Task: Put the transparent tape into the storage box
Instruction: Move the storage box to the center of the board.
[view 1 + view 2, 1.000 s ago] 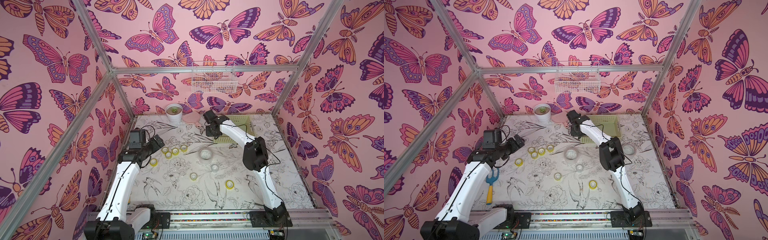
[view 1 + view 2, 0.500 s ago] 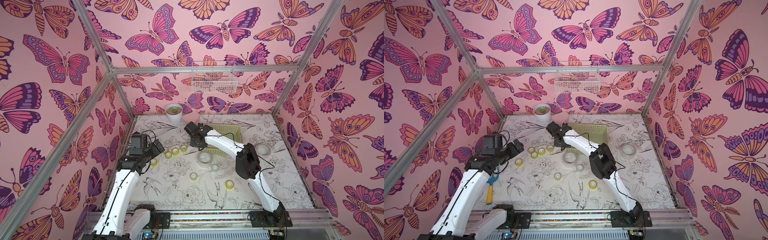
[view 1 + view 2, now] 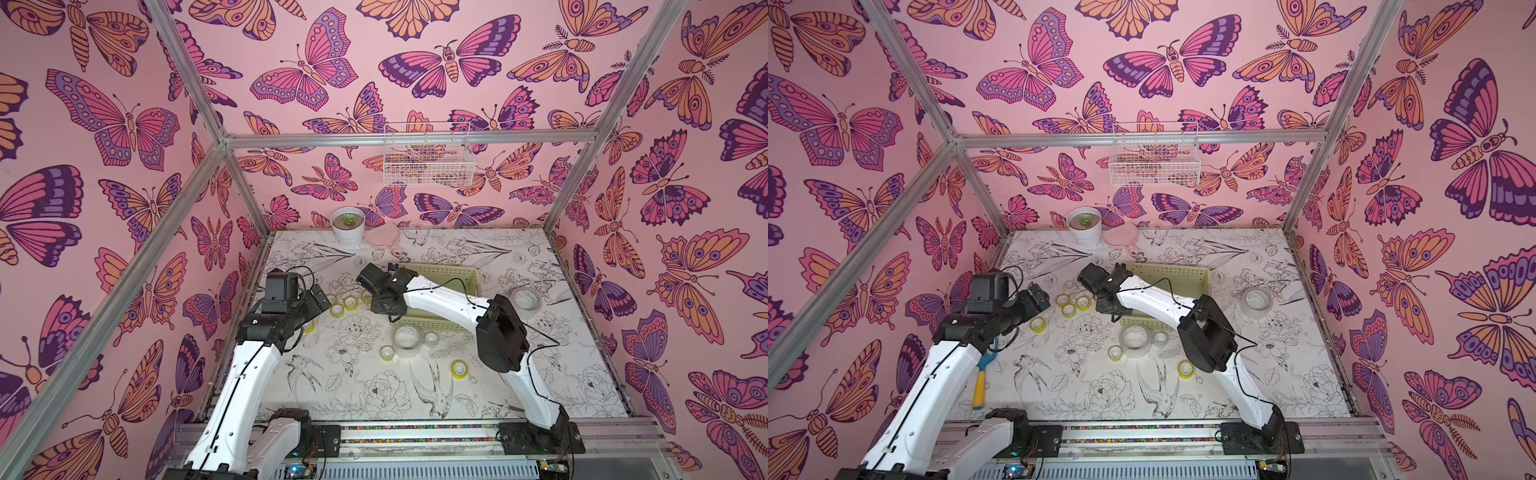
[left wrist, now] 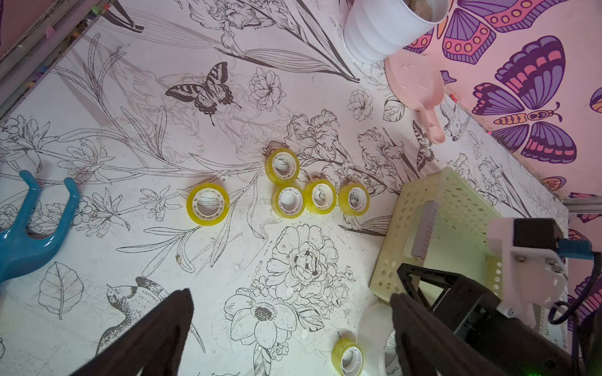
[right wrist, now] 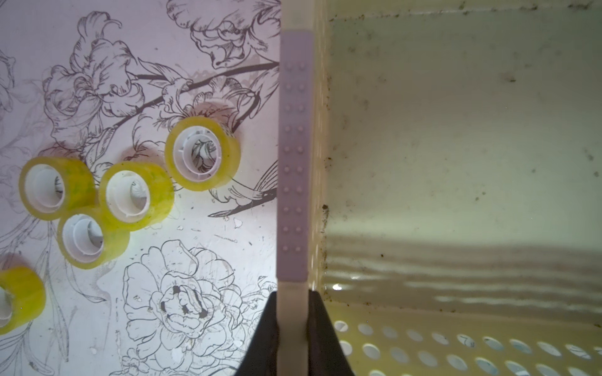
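Observation:
The storage box (image 3: 453, 276) (image 3: 1179, 274), pale yellow-green with perforated walls (image 5: 456, 351), sits at mid-table. My right gripper (image 5: 292, 298) (image 3: 384, 308) is shut on the rim of its left end wall. Just left of that wall lie several yellow transparent tape rolls (image 3: 351, 302) (image 5: 202, 153) (image 4: 321, 196). Nearer the front lie a wide whitish roll (image 3: 406, 337), a small clear roll (image 3: 430, 338) and two yellow rolls (image 3: 387, 352) (image 3: 458, 368). Another wide roll (image 3: 525, 298) lies right of the box. My left gripper (image 4: 291, 296) (image 3: 318, 297) hangs open and empty, left of the yellow rolls.
A white pot with a succulent (image 3: 348, 226) and a pink scoop (image 3: 382, 237) stand at the back. A white wire basket (image 3: 428, 156) hangs on the back wall. A blue-and-yellow tool (image 3: 982, 374) lies by the left edge under my left arm.
My right arm has swung left and toward the front with the box's rim in its grip, dragging the box closer to the yellow rolls. My left arm shifted slightly and stays open.

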